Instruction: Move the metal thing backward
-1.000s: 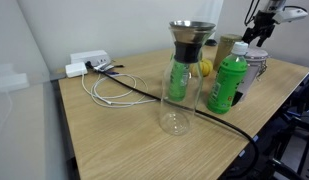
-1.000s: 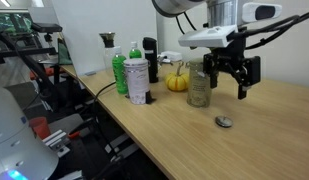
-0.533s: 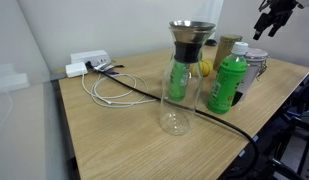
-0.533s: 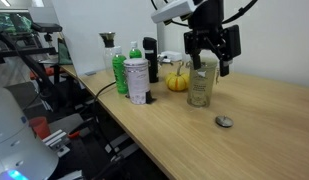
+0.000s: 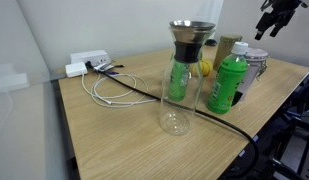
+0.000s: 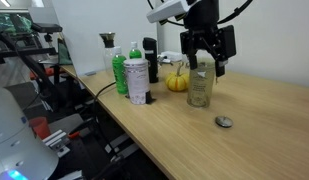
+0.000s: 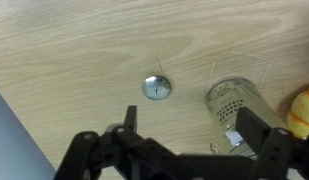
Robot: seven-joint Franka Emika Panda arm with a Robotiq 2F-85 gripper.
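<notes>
The metal thing (image 6: 136,80) is a small round silver disc that lies on the wood near the glass jar. In an exterior view it shows just right of the jar, as a silver disc. My gripper (image 6: 206,62) hangs open and empty in the air, well above the table and over a glass shaker jar (image 6: 199,86). It is apart from the disc. It sits at the top corner in an exterior view (image 5: 270,20). In the wrist view the open jaws (image 7: 189,130) frame bare wood, with the jar (image 7: 234,100) just inside one finger.
A small round metal disc (image 6: 224,122) lies on the wood near the jar and also shows in the wrist view (image 7: 157,87). A yellow pumpkin (image 6: 177,80), a black bottle (image 6: 150,55), a tall glass carafe (image 5: 181,80), white cables (image 5: 109,92) and a power strip (image 5: 86,62) share the table.
The gripper has risen from above the table to a little higher, staying open. In the last half second it barely moved. The objects have not moved.
</notes>
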